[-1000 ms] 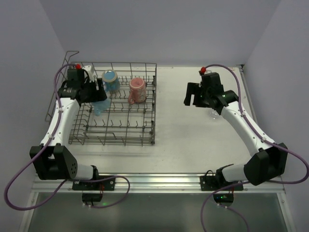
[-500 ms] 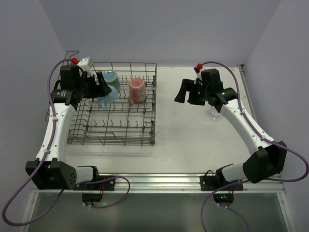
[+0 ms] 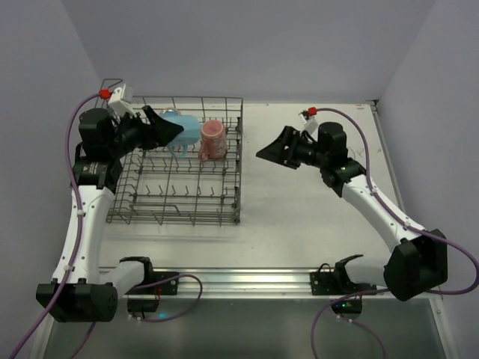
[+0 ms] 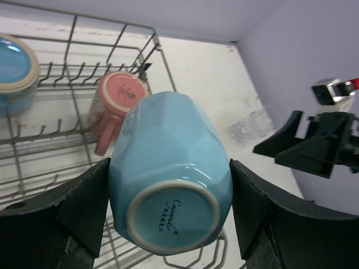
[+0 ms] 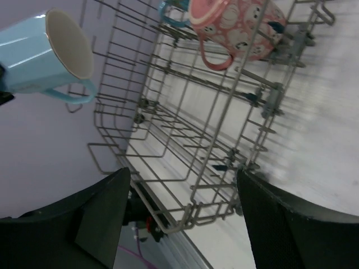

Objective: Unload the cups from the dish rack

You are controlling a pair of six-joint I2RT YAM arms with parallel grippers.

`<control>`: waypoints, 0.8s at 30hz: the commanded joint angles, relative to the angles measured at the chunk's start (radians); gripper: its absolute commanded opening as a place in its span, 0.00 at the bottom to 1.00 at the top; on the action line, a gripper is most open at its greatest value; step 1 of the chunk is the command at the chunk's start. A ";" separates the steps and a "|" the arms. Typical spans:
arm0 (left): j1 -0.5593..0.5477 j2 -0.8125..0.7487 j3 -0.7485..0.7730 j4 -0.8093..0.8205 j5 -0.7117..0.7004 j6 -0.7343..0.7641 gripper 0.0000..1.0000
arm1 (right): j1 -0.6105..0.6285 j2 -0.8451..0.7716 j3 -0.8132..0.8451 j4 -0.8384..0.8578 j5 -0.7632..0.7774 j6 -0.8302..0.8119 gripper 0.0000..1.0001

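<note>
My left gripper is shut on a light blue cup, gripping its sides. The cup hangs tilted on its side above the back of the dish rack, with its mouth towards the right. A pink cup lies in the rack's back right part. A darker blue cup stands at the rack's back left. A clear glass sits on the table to the right. My right gripper is open and empty, right of the rack and pointing at it.
The rack's taller looped side rises at its far left. Purple walls close the table on the left, back and right. A metal rail with the arm bases runs along the near edge. White tabletop lies between the rack and the right arm.
My left gripper has lifted the light blue cup out of the rack and tipped it sideways to the right. The right gripper has swung left towards the rack.
</note>
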 commanded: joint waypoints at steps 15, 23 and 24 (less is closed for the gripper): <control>-0.042 -0.212 -0.440 1.178 0.083 -0.822 0.00 | 0.096 0.154 -0.198 1.266 -0.153 0.533 0.67; -0.082 -0.220 -0.497 1.294 0.028 -0.931 0.00 | 0.172 0.395 -0.087 1.625 -0.225 0.595 0.70; -0.082 -0.221 -0.497 1.294 0.026 -0.931 0.00 | 0.175 0.409 -0.082 1.655 -0.226 0.607 0.71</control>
